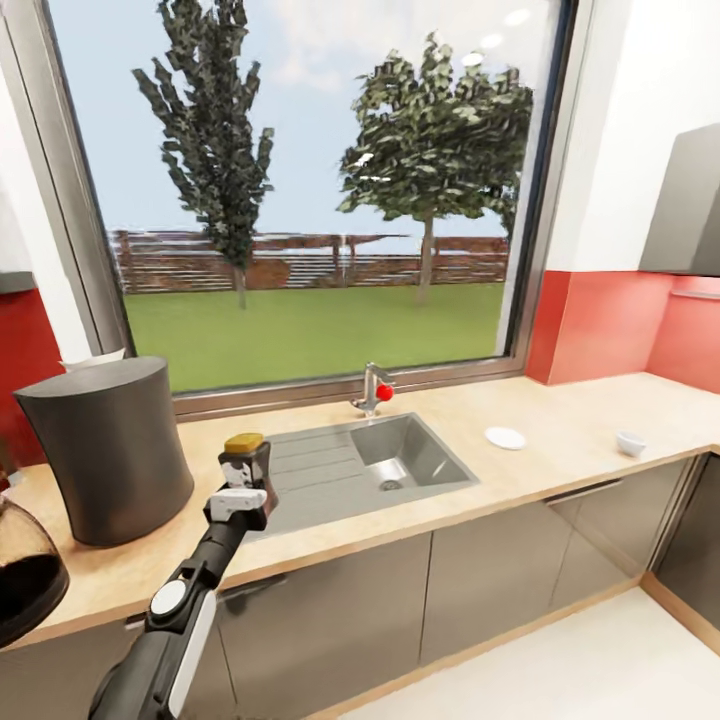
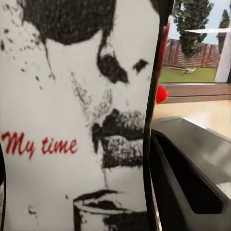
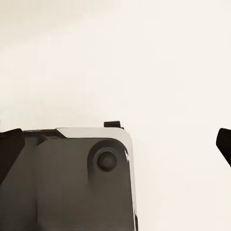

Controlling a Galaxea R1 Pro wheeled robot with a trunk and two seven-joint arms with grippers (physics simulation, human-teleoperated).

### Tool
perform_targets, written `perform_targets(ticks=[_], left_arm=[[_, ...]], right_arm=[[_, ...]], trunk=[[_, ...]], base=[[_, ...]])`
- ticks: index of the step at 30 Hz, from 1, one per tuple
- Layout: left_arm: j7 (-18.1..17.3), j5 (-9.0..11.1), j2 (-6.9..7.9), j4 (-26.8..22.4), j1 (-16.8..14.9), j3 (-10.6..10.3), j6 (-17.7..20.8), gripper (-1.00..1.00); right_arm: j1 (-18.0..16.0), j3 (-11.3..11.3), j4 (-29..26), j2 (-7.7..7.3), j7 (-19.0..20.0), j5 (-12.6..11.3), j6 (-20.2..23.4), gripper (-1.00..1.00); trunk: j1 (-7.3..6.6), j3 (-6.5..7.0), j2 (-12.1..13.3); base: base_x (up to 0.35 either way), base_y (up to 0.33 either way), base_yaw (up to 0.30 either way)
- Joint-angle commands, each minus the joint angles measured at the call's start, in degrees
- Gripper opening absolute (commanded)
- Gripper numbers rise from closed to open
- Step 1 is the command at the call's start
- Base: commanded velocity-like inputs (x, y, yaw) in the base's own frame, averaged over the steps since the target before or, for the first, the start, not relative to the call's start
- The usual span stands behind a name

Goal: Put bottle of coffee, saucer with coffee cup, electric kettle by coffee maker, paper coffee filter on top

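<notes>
Left gripper [image 1: 243, 478] grasps the bottle of coffee [image 1: 245, 456], fingers clenched on its dark body, yellow cap up; the bottle is held upright over the sink's ribbed drainboard, just beside the coffee maker [image 1: 108, 447]. In the left wrist view the bottle's label [image 2: 72, 120] sits close to the lens: matte white paper, black ink-splatter portrait, red script reading "My time". Coffee maker: dark grey, smooth matte shell, flaring slightly toward the top, standing on the table [image 1: 560, 440] at the left end. An off-white paper edge [image 1: 95, 358] peeks up behind its top; cannot tell what it is. Electric kettle [image 1: 25, 575]: rounded brown translucent glass, cut off by the picture's left edge, near the table's front. Table surface is pale tan wood-look, over glossy dark grey cabinet fronts. Steel sink [image 1: 400, 455], brushed finish, square bowl with round drain; chrome tap [image 1: 372, 388] with a red knob behind it. Saucer [image 1: 505, 437], flat white disc, lies right of the sink; coffee cup [image 1: 630, 443], small and white, stands apart from it further right. Large window with grey frame, trees and lawn outside; red backsplash, white wall above, grey hood at right. Right gripper: dark finger tips [image 3: 9, 149] at both picture edges, spread wide, released, over a pale floor.
</notes>
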Motion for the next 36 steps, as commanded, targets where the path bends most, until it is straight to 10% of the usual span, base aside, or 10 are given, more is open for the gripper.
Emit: perform_targets(ticks=[1, 11, 26, 36], left_arm=[[-0.35, -0.05, -0.06, 0.20, 0.04, -0.07, -0.19, -1.00], [0.15, -1.19, 0.02, 1.44, 0.17, -5.24, -0.13, -1.00], [0.55, -1.21, 0.14, 1.58, 0.18, -4.63, -0.22, -1.00], [9.60, -1.05, 0.20, 1.64, 0.18, -5.08, -0.30, -1.00]], right_arm=[[0.00, 0.16, 0.03, -0.01, -0.01, -0.51, -0.20, 1.00], [0.00, 0.21, 0.19, -0.05, -0.08, -0.36, -0.31, 1.00], [0.00, 0.15, 0.17, -0.06, -0.05, -0.40, -0.22, 1.00], [0.00, 0.16, 0.12, -0.06, -0.06, -0.44, -0.21, 1.00]], trunk=[[0.02, -0.04, -0.05], [0.02, -0.09, -0.05], [0.02, -0.09, -0.05], [0.02, -0.24, -0.05]], base=[[0.000, 0.000, 0.265], [0.128, -0.084, 0.080], [0.162, -0.205, 0.001], [0.003, -0.066, 0.166]])
